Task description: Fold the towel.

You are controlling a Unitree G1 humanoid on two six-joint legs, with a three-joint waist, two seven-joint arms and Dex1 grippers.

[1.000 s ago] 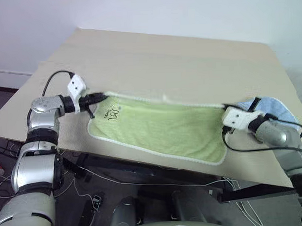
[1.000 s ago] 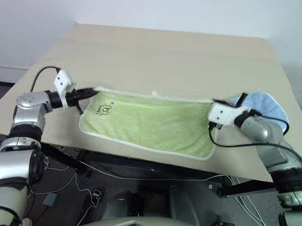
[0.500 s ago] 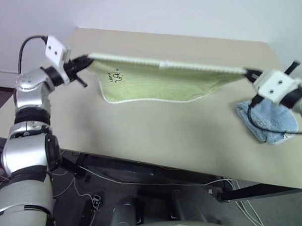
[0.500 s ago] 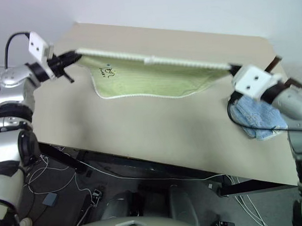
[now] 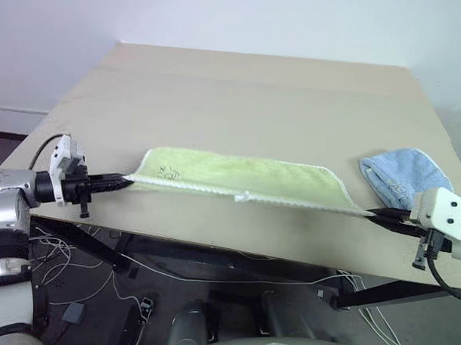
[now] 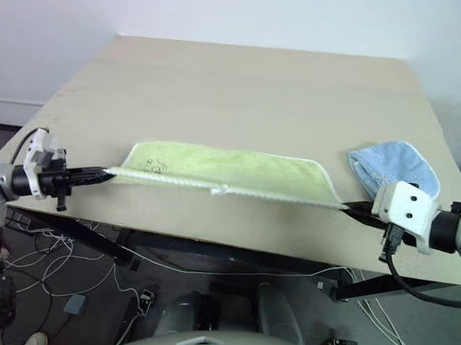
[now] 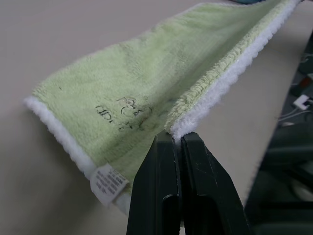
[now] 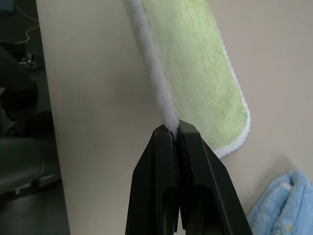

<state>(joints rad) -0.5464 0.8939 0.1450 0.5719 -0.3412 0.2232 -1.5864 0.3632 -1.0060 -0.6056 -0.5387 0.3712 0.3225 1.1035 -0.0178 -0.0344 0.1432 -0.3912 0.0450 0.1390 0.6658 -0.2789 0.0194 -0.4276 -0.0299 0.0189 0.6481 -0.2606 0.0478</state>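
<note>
While both grippers pinch its near white hem, the towel [image 5: 238, 176] lies as a long yellow-green band along the near part of the table [image 5: 235, 96]. From the head views, its far half rests flat with a small dark mark at the left end; the near hem is stretched taut just above the tabletop between the left gripper [image 5: 126, 178] and the right gripper [image 5: 370, 212], both beside the table's near edge. A blue towel [image 5: 401, 178] sits just right of the towel's right end. Beyond the towel the tabletop runs bare to the far edge

From the left wrist, closed fingers [image 7: 161, 161] clamp the hem corner; the mark and a white tag [image 7: 108, 182] show on the layer beneath

From the right wrist, closed fingers [image 8: 164, 147] grip the hem, with the rounded corner lying flat on the table nearby
</note>
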